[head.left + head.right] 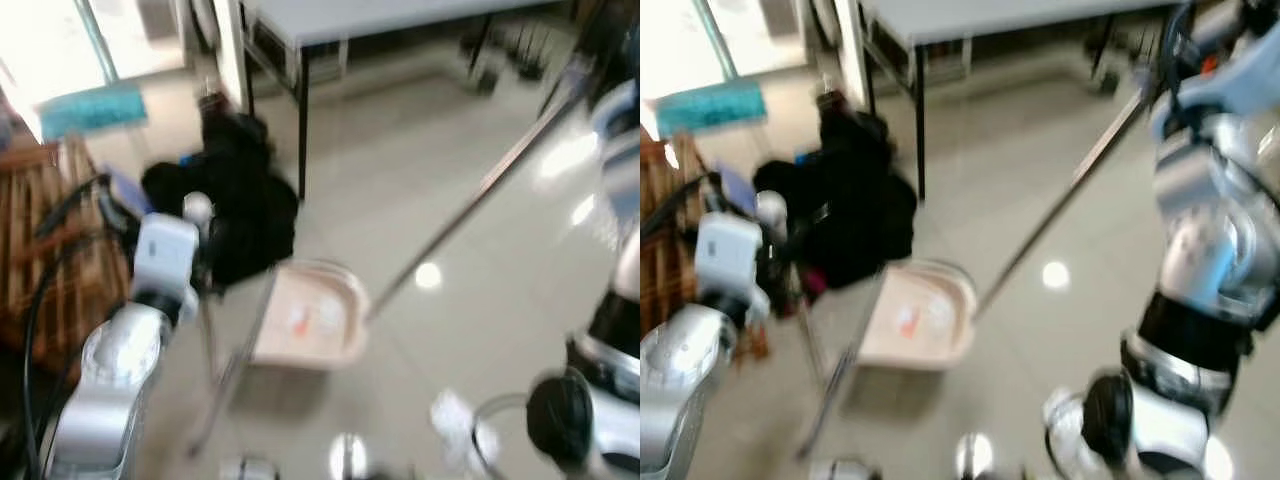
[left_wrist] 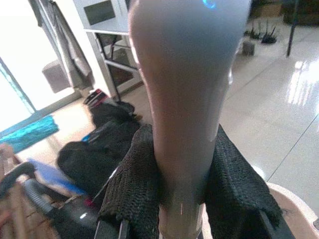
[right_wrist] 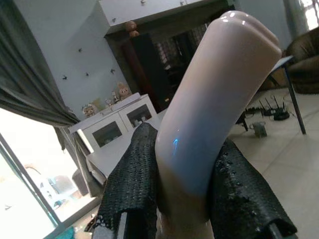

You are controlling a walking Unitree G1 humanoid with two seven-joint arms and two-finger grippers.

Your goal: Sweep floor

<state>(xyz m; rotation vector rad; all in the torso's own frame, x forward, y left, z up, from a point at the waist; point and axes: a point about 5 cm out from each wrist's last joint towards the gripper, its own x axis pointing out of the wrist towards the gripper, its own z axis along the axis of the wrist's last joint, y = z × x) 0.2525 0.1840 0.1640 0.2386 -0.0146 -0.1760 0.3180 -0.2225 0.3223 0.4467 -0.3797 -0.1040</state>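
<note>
1. Head views (blurred): a pale pink plastic dustpan (image 1: 310, 318) rests on the glossy beige tiled floor (image 1: 400, 180), the broom's upright pale handle (image 2: 187, 99) rising toward the left end effector (image 1: 205, 265). The dustpan's long thin handle slants from its edge up toward the right arm (image 1: 1210, 230). A heap of black bags (image 1: 240, 205) lies just beside a dark-legged grey bench (image 1: 400, 15); a teal mat (image 1: 95, 108) lies farther back.
2. Left wrist view: the left end effector's black fingers (image 2: 134, 194) are clamped on either side of the broom handle.
3. Right wrist view: the right end effector (image 3: 184, 199) is closed around a thick pale pink dustpan grip (image 3: 214, 94), with a white cabinet (image 3: 117, 124) behind.
</note>
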